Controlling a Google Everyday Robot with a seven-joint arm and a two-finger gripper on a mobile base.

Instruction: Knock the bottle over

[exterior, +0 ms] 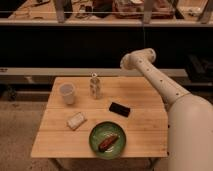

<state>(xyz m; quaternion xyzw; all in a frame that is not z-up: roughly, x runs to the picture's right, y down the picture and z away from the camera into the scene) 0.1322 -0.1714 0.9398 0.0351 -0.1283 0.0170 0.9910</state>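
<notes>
The bottle (94, 86) is small, slim and whitish with a pale cap. It stands upright near the far edge of the wooden table (145, 131), just right of the white cup (67, 93). My white arm (160, 82) rises from the lower right and bends at a rounded joint (132, 60) above the table's far right edge, to the right of the bottle and apart from it. My gripper does not show in the camera view; it is hidden beyond that joint.
A flat black object (119, 109) lies at mid-table. A green plate (107, 140) with brownish food sits at the front. A pale rectangular block (76, 120) lies front left. A dark shelf and rail run behind the table.
</notes>
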